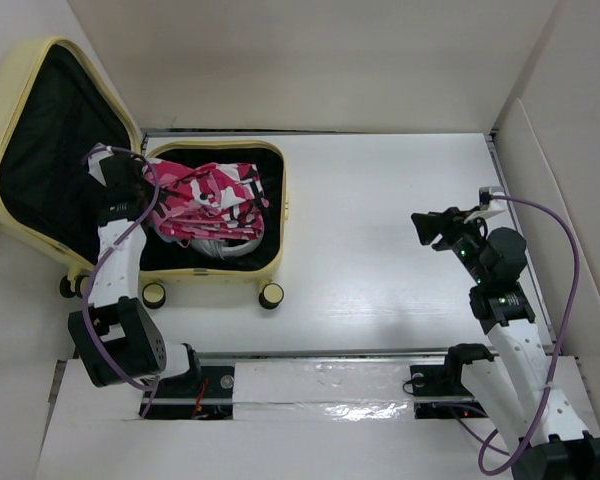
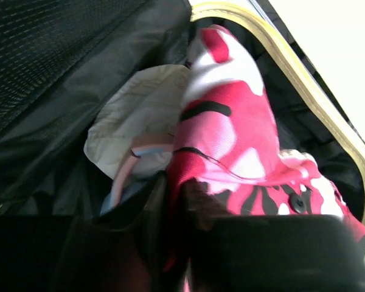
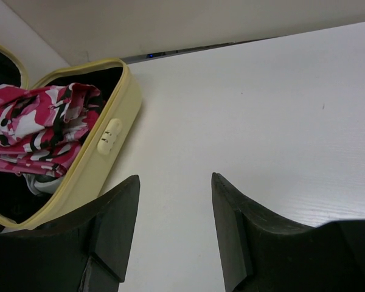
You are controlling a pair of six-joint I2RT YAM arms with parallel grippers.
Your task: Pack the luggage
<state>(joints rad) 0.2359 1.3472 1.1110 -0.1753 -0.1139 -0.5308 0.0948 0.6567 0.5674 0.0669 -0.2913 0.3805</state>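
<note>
1. Top external view: the luggage (image 1: 277, 215) lies open at the far left of the worktop (image 1: 400, 270). Its lid (image 1: 40, 150) is thrown back to the left, with the black lining showing. The wheels (image 1: 271, 295) on the near side rest on the worktop.
2. A pink camouflage garment (image 1: 210, 198) is heaped in the lower shell. The left wrist view shows a pale cloth (image 2: 140, 112) partly under it.
3. The left tool (image 1: 113, 170) reaches into the luggage near the hinge side. In its own camera the left tool (image 2: 173, 204) has its fingers drawn close, with a fold of pink fabric pinched between them. I read that as gripping the garment, though the fingers are dark and blurred there.
4. The right tool (image 3: 175, 207) is partly open with nothing between the fingers. It hangs over bare worktop, well apart from the luggage and pointed toward it.
5. The right wrist view shows the latch (image 3: 109, 135) on the shell's outer wall, unfastened.
6. Progress, my judgement: loading looks mostly done. Clothes are inside, and I see no other clothing on the worktop.
7. Left to do, as I judge it:
   - release the garment
   - press down any fabric riding near the rim
   - swing the lid over
   - fasten it
</note>
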